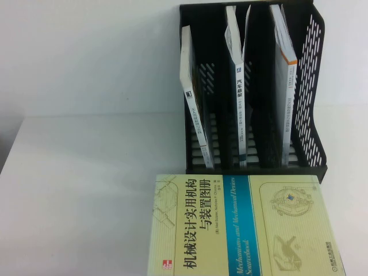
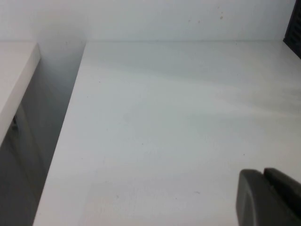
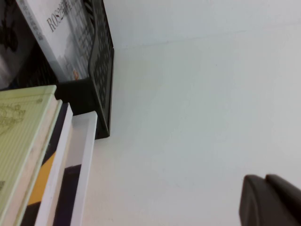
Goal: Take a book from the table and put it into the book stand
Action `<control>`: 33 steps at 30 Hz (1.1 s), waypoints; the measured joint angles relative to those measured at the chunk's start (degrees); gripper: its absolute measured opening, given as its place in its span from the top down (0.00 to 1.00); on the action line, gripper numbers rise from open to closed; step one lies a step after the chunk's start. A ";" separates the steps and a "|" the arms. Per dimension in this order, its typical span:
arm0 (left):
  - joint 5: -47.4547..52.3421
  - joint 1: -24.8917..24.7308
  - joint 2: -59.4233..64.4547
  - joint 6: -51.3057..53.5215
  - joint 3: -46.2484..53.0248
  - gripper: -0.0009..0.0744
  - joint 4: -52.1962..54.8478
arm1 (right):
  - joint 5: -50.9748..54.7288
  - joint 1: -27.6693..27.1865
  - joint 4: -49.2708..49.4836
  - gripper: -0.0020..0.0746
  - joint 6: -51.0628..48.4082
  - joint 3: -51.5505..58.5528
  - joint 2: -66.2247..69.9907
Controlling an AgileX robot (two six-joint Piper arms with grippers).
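Observation:
The pale-yellow book with a cyan band lies flat on the white table, just in front of the black book stand. Its edge shows in the right wrist view, on top of a stack. The stand's corner shows there too. Neither gripper shows in the high view. My left gripper is shut and empty over bare table. My right gripper is shut and empty over bare table to the right of the stand.
Thin white books stand in the stand's slots: one left, one middle, one right. Under the yellow book lie a dark navy book with orange and a white one. The table's left edge drops off.

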 joint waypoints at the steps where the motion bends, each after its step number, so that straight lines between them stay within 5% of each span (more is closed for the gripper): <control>1: -0.12 0.00 0.00 0.00 0.00 0.99 0.00 | 0.00 0.00 0.00 0.98 0.00 0.00 0.00; 15: -2.90 0.00 0.00 0.00 0.35 0.99 -1.68 | -2.58 0.00 0.00 0.98 0.00 0.21 0.00; 33: -47.06 0.00 0.00 0.00 0.46 0.99 -2.01 | -54.78 0.00 1.95 0.98 0.00 0.21 0.00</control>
